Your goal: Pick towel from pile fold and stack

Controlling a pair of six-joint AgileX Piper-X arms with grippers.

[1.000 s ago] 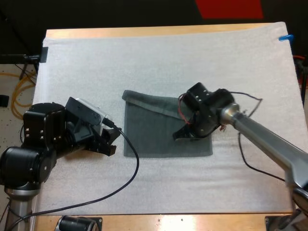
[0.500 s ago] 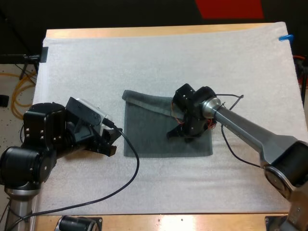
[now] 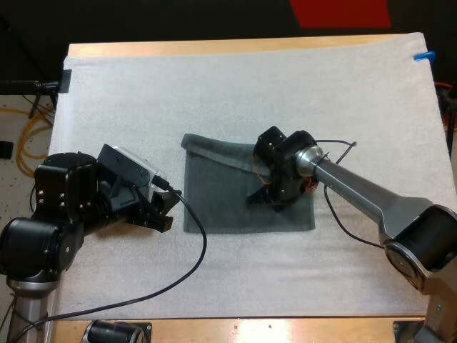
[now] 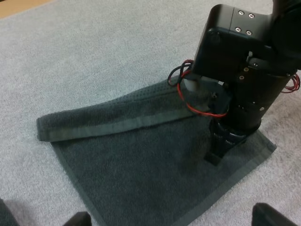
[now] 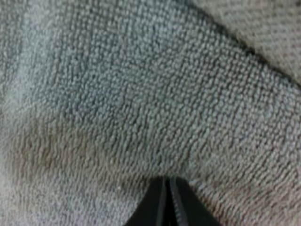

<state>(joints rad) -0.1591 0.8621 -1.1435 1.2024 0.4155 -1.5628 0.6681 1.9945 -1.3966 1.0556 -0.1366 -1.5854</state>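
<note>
A dark grey-green towel (image 3: 218, 196) lies flat near the middle of the white mat, its far edge folded over into a narrow slanting strip (image 3: 214, 153). My right gripper (image 3: 259, 199) points straight down onto the towel's right half, its fingers touching each other, tips resting on the cloth (image 5: 166, 195). From the left wrist view the same gripper (image 4: 215, 157) stands on the towel (image 4: 136, 174) below the folded strip (image 4: 108, 123). My left gripper (image 3: 165, 212) is held high above the mat just left of the towel, its two fingers (image 4: 79, 219) far apart, nothing between them.
The white mat (image 3: 235, 86) covers nearly the whole table, with bare room behind, in front of and to the right of the towel. The right arm (image 3: 364, 196) stretches from the right edge over the mat. A black cable (image 3: 196, 264) loops in front of the left arm.
My right gripper has come down onto the towel, shifting only slightly sideways. The left arm has not moved.
</note>
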